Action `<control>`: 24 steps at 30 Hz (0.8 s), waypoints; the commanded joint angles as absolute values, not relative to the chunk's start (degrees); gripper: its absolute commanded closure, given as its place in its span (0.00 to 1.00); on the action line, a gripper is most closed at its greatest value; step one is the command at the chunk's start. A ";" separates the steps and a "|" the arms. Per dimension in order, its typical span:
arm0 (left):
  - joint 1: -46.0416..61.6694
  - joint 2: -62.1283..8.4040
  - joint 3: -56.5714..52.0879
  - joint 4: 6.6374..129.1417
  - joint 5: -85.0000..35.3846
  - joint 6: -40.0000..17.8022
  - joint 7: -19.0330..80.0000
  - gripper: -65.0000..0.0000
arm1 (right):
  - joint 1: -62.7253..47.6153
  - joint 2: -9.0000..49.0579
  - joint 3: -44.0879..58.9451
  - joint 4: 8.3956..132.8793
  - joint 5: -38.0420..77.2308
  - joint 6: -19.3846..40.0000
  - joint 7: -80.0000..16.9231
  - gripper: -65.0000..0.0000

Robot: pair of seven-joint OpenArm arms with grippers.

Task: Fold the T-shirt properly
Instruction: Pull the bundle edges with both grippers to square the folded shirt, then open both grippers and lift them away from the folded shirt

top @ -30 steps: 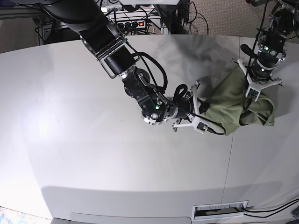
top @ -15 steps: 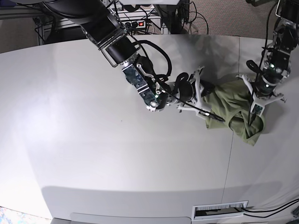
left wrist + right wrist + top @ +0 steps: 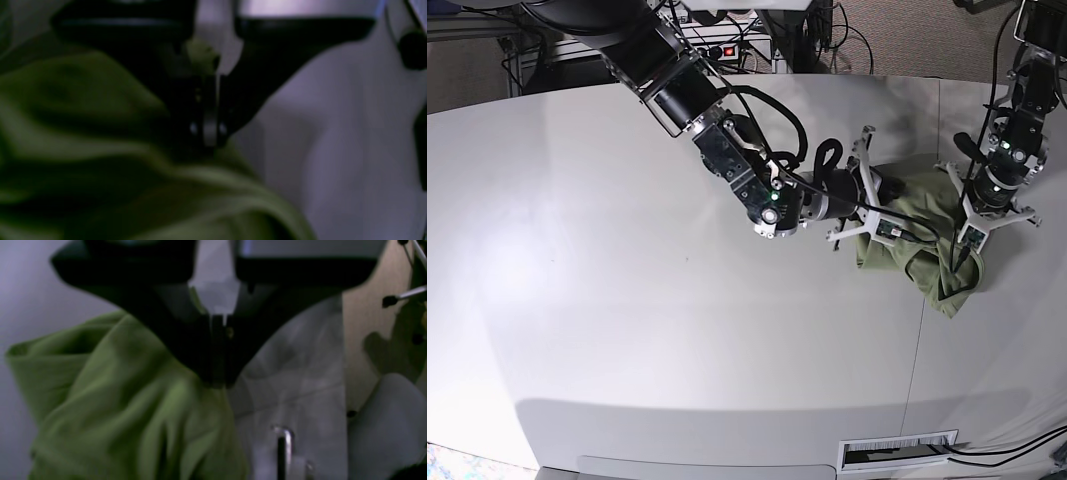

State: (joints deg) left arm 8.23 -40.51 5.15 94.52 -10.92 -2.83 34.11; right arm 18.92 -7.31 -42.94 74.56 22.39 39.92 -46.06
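Observation:
The T-shirt [image 3: 924,203] is an olive-green crumpled bundle at the right of the grey table [image 3: 627,300]. In the base view my right gripper [image 3: 903,236] reaches in from the left and is shut on the bundle's left side. My left gripper [image 3: 969,224] comes down from the right and is shut on a fold at the bundle's right side. The right wrist view shows the T-shirt [image 3: 116,400] hanging in folds from the shut right gripper [image 3: 217,380]. In the blurred, dark left wrist view the T-shirt [image 3: 100,186] is pinched in the shut left gripper [image 3: 208,136].
A seam [image 3: 916,350] runs across the table to the front, below the shirt. A slotted vent [image 3: 897,452] sits at the near edge. Cables and a power strip [image 3: 712,50] lie behind the table's far edge. Both arms crowd the right side.
My right gripper has moved away from the front edge and to the right. My left gripper has moved toward the front. The shirt between them has drawn into a narrower bundle.

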 commanded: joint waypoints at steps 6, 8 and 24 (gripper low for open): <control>7.64 -45.32 4.58 95.53 -8.51 2.81 36.34 1.00 | 20.32 -8.10 -42.63 77.67 20.05 40.00 -41.58 1.00; 7.64 -46.68 4.58 95.72 -8.49 4.64 37.89 1.00 | 20.32 -8.10 -42.63 77.62 16.62 40.00 -39.31 1.00; 17.08 -48.93 4.58 95.79 -6.39 5.82 45.67 1.00 | 19.99 -8.08 -45.25 77.54 15.55 40.00 -42.50 1.00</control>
State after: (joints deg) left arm 17.52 -47.51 5.19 94.98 -6.92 4.93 45.95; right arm 18.68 -7.29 -45.69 76.51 14.76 39.94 -44.18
